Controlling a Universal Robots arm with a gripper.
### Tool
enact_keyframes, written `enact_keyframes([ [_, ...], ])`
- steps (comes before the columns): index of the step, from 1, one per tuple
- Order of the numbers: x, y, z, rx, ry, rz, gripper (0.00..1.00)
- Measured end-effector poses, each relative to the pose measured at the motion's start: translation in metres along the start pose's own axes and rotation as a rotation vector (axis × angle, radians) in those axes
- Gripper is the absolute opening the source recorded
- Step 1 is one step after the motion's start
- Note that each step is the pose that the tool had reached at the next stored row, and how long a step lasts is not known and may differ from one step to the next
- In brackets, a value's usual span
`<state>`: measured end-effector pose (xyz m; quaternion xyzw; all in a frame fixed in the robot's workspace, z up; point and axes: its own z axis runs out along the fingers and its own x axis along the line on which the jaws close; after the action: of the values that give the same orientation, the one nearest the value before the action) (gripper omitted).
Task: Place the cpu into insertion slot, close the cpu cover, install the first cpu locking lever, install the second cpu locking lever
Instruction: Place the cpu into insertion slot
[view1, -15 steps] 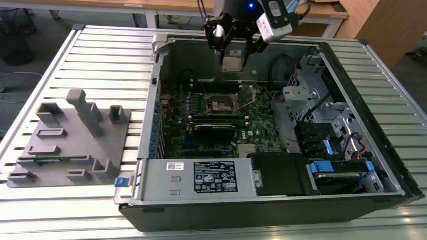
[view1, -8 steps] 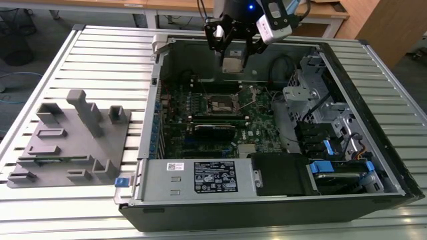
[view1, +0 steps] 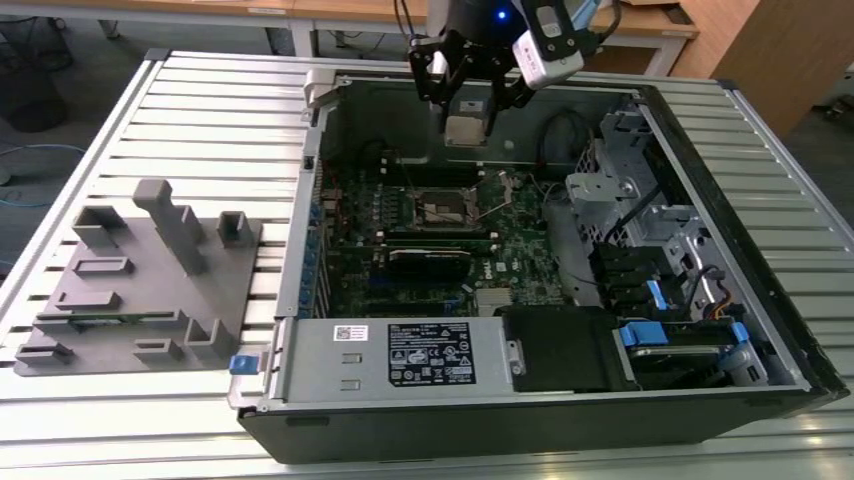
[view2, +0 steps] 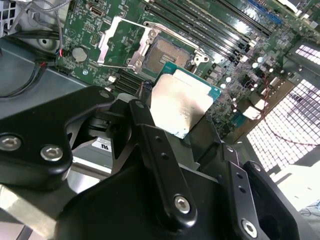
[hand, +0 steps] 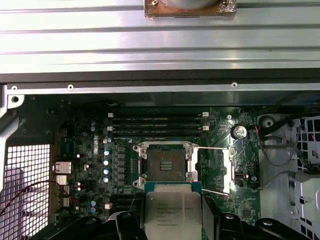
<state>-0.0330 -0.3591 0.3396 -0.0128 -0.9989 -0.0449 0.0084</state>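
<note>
Table (view1: 200, 110) of ribbed metal carries everything I can see from here: an open computer case (view1: 534, 440) lying on its side, and a grey parts holder (view1: 134, 290) to the exterior view's left of it. Inside the case sits the green motherboard (view1: 360, 250), with the white-labelled power supply (view1: 394, 355) along the near wall.

My gripper (view1: 467, 120) hangs over the far part of the case. Its black fingers (view2: 150, 135) are set wide on the cpu (view2: 182, 105), pinching it by opposite edges, silver top facing the second wrist view. I see the cpu held in the air, apart from the board and near the insertion slot (hand: 167, 167) in both wrist views. The slot's dark centre lies uncovered. The cpu cover (view2: 106, 42) stands swung open just beside the slot, green board showing through its window.
</note>
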Motion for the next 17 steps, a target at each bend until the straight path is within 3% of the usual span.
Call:
enact_keyframes([
  [17,-0.0001,-0.0004,0.0045,0.0004,-0.0016,0.0,0.54],
])
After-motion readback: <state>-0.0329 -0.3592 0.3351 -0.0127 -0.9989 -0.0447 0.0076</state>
